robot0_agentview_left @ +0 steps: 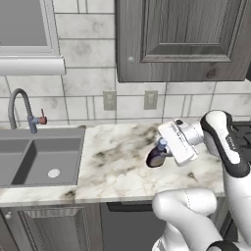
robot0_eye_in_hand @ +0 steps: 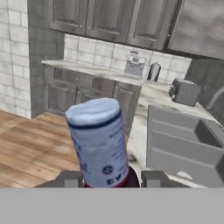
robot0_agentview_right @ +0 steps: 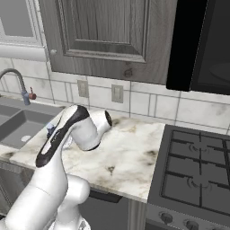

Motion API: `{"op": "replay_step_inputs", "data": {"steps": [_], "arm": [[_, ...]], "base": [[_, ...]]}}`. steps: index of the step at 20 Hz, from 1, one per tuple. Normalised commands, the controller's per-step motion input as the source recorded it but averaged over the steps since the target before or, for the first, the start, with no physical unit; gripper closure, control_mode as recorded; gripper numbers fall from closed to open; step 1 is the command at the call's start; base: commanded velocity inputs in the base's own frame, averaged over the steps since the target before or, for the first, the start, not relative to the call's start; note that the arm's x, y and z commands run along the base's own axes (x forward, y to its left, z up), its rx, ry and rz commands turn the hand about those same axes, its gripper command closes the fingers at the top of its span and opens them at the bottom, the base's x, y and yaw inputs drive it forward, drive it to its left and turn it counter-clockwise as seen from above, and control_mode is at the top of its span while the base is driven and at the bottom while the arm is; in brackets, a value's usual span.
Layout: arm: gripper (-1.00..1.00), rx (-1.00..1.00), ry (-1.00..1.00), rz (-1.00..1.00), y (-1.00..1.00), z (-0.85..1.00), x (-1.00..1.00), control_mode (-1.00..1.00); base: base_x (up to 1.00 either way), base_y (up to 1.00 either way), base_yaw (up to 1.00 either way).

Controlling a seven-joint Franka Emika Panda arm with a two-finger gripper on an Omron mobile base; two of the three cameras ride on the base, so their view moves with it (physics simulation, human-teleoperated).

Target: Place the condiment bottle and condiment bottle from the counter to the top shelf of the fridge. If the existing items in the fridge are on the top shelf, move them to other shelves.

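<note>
The gripper (robot0_agentview_left: 163, 148) held a condiment bottle (robot0_agentview_left: 157, 156) lifted clear above the marble counter (robot0_agentview_left: 112, 166), its two jaws pinching the bottle's upper body, just below the cap, from either side, as the hand view showed with the dark fingertips (robot0_eye_in_hand: 70, 178) flanking the dark red body. The bottle was roughly upright, cap up, tilted only somewhat. The main risk from here seemed to be slippage: the grip sat high on a rounded body, with most of the length hanging below the fingers, so a fast swing toward the fridge could let it rotate or slide out between the pads. A wide swing might also clip the faucet (robot0_agentview_left: 22, 110) or the upper cabinet (robot0_agentview_left: 181, 39). The fridge could not be made out in these frames, so the carry was likely long and would involve driving the base, which would add jolts. In the hand view the condiment bottle (robot0_eye_in_hand: 99, 142) looked cylindrical, with a pale blue-white upper part, a dark band, small printed marks on a light label and a dark red bottom; from the left base view it read as dark and bulbous with a small blue cap.
</note>
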Motion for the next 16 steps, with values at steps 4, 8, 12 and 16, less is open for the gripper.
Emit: {"op": "replay_step_inputs", "data": {"steps": [4, 8, 12, 16], "arm": [[1.0, 0.0, -0.15, -0.11, 0.0, 1.0, -0.83, -1.0], [1.0, 0.0, -0.03, -0.13, 0.0, 1.0, -0.77, -1.0], [1.0, 0.0, 0.06, -0.17, -0.04, 1.0, -0.61, -1.0], [1.0, 0.0, 0.17, -0.17, -0.03, 0.98, -0.68, -1.0]], "base": [[0.0, 0.0, 0.0], [0.0, 0.0, 0.0], [0.0, 0.0, 0.0], [0.0, 0.0, 0.0]]}}
